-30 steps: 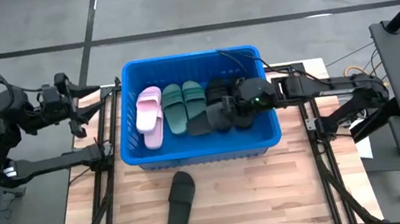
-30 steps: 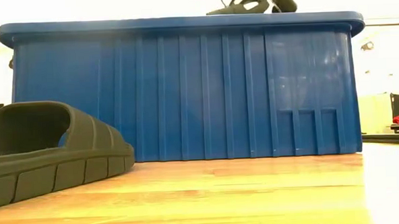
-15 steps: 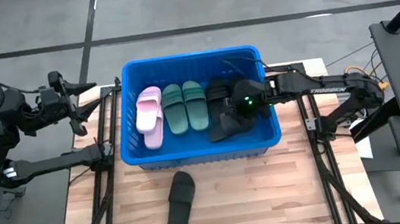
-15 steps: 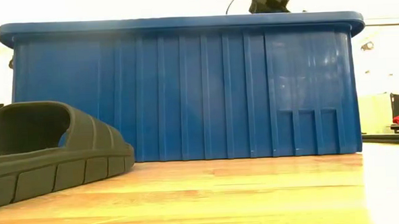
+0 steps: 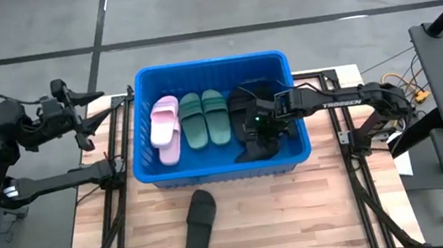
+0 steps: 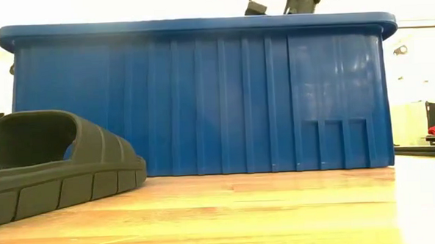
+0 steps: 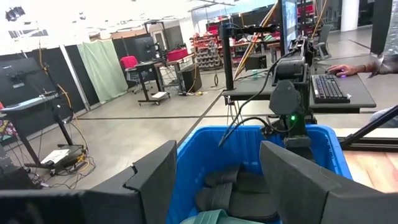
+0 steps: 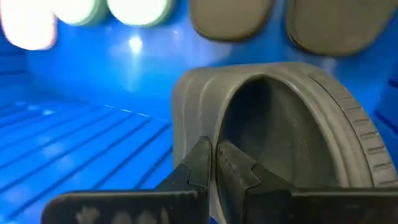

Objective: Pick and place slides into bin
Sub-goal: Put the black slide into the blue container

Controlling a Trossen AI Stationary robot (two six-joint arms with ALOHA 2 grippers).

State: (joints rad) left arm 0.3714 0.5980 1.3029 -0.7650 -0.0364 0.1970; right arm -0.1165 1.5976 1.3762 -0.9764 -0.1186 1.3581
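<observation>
Currently the right gripper [image 5: 258,128] is inside the bin [image 5: 143,117], at the end of its interior on the right arm's side. Its jaws are together, pinched on the edge of the strap of a black slide [image 8: 292,137]; in the right wrist view the strap arches directly ahead of the fingertips [image 8: 200,163], and the blue bin floor lies beside and beyond them. Farther beyond the jaws, the toe ends of other slides line the far wall.

Beside the jaws, toward the opposite end of the bin, lie other black slides [image 5: 240,100], then two green slides [image 5: 204,118], then two pink slides [image 5: 165,129], all resting on the bin floor.

One more black slide [image 5: 200,223] lies on the table [image 5: 301,216], outside the bin and well apart from both grippers.

The left gripper [image 5: 83,117] waits off the table edge, beside the bin's outer wall, with its jaws apart and nothing between them.
</observation>
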